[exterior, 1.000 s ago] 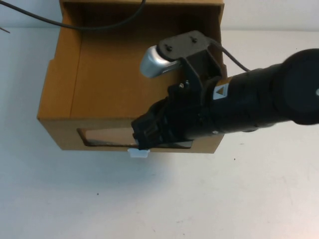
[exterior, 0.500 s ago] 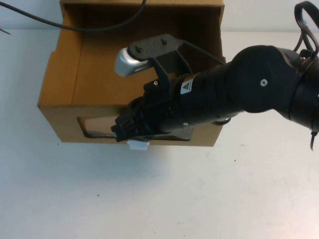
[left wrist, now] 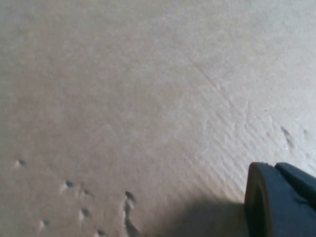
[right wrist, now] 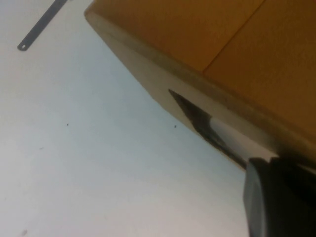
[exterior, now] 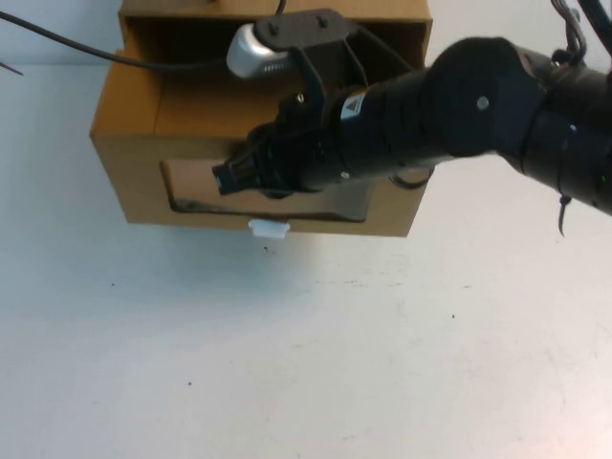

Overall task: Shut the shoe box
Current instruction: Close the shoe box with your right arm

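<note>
The shoe box (exterior: 134, 177) is brown cardboard, with a clear window (exterior: 196, 186) in its front and a white pull tab (exterior: 269, 229) under the window. Its drawer stands partly out of the outer sleeve (exterior: 382, 11) at the back. My right gripper (exterior: 229, 178) is shut and rests against the drawer front, over the window. In the right wrist view the gripper (right wrist: 279, 197) is close to the box front (right wrist: 148, 74) and window (right wrist: 217, 131). My left gripper (left wrist: 281, 202) sits close against plain cardboard (left wrist: 123, 98); the left arm is outside the high view.
A black cable (exterior: 76, 48) runs from the left edge across the box's back. The white table (exterior: 287, 363) stretches in front of the box. A thin metal strip (right wrist: 39, 27) lies on the table in the right wrist view.
The drawer front has moved away from the camera, further into the sleeve, so less of the open inside shows. My right arm has moved back with it, its gripper against the front.
</note>
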Tool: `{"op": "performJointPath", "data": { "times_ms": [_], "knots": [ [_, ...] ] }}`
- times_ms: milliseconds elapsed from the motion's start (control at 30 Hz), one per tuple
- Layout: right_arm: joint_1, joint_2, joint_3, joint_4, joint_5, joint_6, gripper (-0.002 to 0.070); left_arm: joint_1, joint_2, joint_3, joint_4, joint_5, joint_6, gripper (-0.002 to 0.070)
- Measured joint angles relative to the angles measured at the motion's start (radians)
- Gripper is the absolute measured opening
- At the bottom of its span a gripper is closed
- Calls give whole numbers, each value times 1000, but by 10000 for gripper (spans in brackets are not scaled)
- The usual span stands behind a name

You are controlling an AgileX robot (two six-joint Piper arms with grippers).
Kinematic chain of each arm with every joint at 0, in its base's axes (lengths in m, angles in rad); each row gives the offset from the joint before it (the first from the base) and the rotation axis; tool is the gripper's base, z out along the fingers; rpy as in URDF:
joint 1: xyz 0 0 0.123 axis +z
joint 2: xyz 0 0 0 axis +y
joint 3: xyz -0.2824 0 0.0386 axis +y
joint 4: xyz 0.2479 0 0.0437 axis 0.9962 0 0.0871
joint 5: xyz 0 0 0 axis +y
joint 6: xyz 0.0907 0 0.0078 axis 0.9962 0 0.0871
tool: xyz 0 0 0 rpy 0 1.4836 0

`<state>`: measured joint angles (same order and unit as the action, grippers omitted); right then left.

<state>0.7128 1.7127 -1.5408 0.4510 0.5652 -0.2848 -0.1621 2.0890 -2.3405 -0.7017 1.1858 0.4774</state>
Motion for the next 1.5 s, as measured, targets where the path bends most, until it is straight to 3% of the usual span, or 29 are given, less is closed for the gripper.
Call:
{"op": "performJointPath", "data": {
  "times_ms": [333,900,1233,1500],
  "knots": [
    [-67,101,-150,16,26,-14,-11,0,0,-2,3,0,0,-5],
    [-118,104,-257,40,307,-10,-11,0,0,-2,3,2,0,-5],
    [-122,32,-268,-147,426,86,-11,0,0,-2,3,2,0,-5],
    [-131,34,-268,-183,382,109,-11,0,0,-2,3,4,0,-5]
  ]
}}
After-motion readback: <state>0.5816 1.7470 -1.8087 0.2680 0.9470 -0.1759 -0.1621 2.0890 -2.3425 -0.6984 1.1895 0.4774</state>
